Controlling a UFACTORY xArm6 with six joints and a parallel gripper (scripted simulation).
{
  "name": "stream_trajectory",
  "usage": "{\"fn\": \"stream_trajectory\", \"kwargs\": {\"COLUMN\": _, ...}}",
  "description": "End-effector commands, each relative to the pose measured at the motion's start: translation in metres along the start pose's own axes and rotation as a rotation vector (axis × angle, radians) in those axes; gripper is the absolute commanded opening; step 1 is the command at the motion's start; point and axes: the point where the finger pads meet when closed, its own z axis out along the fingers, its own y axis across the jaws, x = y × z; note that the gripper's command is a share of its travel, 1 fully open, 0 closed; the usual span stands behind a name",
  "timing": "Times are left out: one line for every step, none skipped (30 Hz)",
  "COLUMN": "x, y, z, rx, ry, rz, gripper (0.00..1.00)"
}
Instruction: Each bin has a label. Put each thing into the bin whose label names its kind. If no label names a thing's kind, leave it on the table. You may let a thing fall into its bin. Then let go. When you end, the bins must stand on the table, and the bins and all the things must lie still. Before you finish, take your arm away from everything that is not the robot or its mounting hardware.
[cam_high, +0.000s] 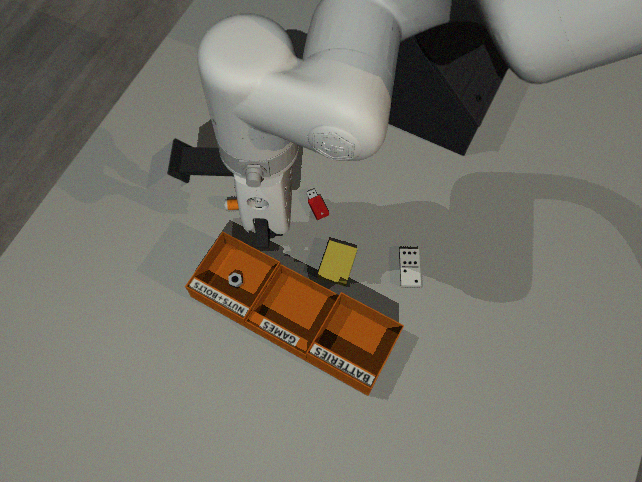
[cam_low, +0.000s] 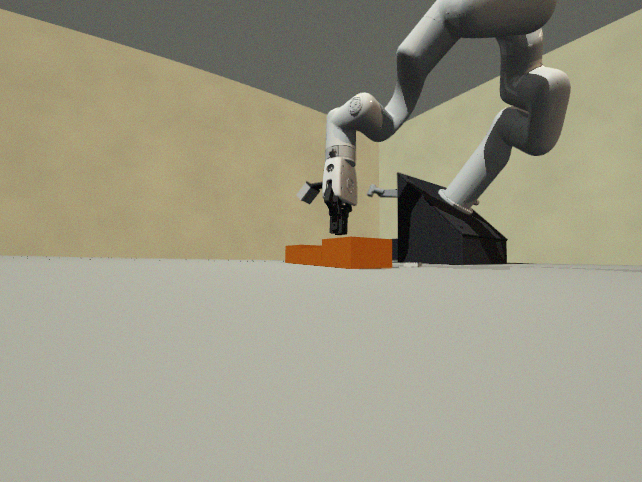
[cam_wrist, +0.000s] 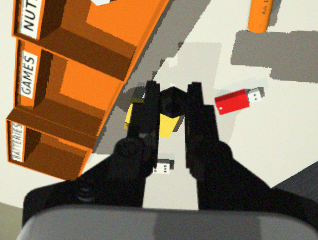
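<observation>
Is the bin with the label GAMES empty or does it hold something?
Empty. The top view shows only the bare orange floor of the GAMES bin; the domino lies on the table.
</observation>
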Motion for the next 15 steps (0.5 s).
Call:
{"fn": "stream_trajectory", "kwargs": {"x": 0.026, "y": -0.03, "z": 0.0, "rx": -0.005, "ry": -0.001, "rz": 0.156, "gripper": 0.0}}
{"fn": "stream_trajectory", "kwargs": {"x": 0.03, "y": -0.034, "z": 0.0, "rx": -0.003, "ry": 0.001, "rz": 0.178, "gripper": 0.0}}
{"fn": "stream_trajectory", "kwargs": {"x": 0.034, "y": -0.039, "z": 0.001, "rx": -0.001, "ry": 0.003, "rz": 0.201, "gripper": 0.0}}
{"fn": "stream_trajectory", "kwargs": {"x": 0.038, "y": -0.043, "z": 0.001, "rx": 0.001, "ry": 0.004, "rz": 0.223, "gripper": 0.0}}
{"fn": "stream_trajectory", "kwargs": {"x": 0.042, "y": -0.048, "z": 0.001, "rx": 0.002, "ry": 0.005, "rz": 0.246, "gripper": 0.0}}
{"fn": "stream_trajectory", "kwargs": {"x": 0.042, "y": -0.048, "z": 0.001, "rx": 0.002, "ry": 0.005, "rz": 0.246, "gripper": 0.0}}
{"fn": "stream_trajectory", "kwargs": {"x": 0.042, "y": -0.048, "z": 0.001, "rx": 0.002, "ry": 0.005, "rz": 0.246, "gripper": 0.0}}
{"fn": "stream_trajectory", "kwargs": {"x": 0.043, "y": -0.049, "z": 0.001, "rx": 0.004, "ry": 0.007, "rz": 0.312, "gripper": 0.0}}
{"fn": "stream_trajectory", "kwargs": {"x": 0.044, "y": -0.051, "z": 0.001, "rx": 0.004, "ry": 0.007, "rz": 0.33, "gripper": 0.0}}
{"fn": "stream_trajectory", "kwargs": {"x": 0.045, "y": -0.052, "z": 0.001, "rx": 0.004, "ry": 0.007, "rz": 0.349, "gripper": 0.0}}
{"fn": "stream_trajectory", "kwargs": {"x": 0.046, "y": -0.052, "z": 0.001, "rx": 0.003, "ry": 0.006, "rz": 0.369, "gripper": 0.0}}
{"fn": "stream_trajectory", "kwargs": {"x": 0.047, "y": -0.053, "z": 0.001, "rx": 0.001, "ry": 0.005, "rz": 0.391, "gripper": 0.0}}
{"fn": "stream_trajectory", "kwargs": {"x": 0.047, "y": -0.053, "z": 0.001, "rx": -0.002, "ry": 0.003, "rz": 0.413, "gripper": 0.0}}
{"fn": "stream_trajectory", "kwargs": {"x": 0.047, "y": -0.053, "z": 0.001, "rx": -0.005, "ry": 0.001, "rz": 0.436, "gripper": 0.0}}
{"fn": "stream_trajectory", "kwargs": {"x": 0.047, "y": -0.053, "z": 0.001, "rx": -0.009, "ry": -0.001, "rz": 0.458, "gripper": 0.0}}
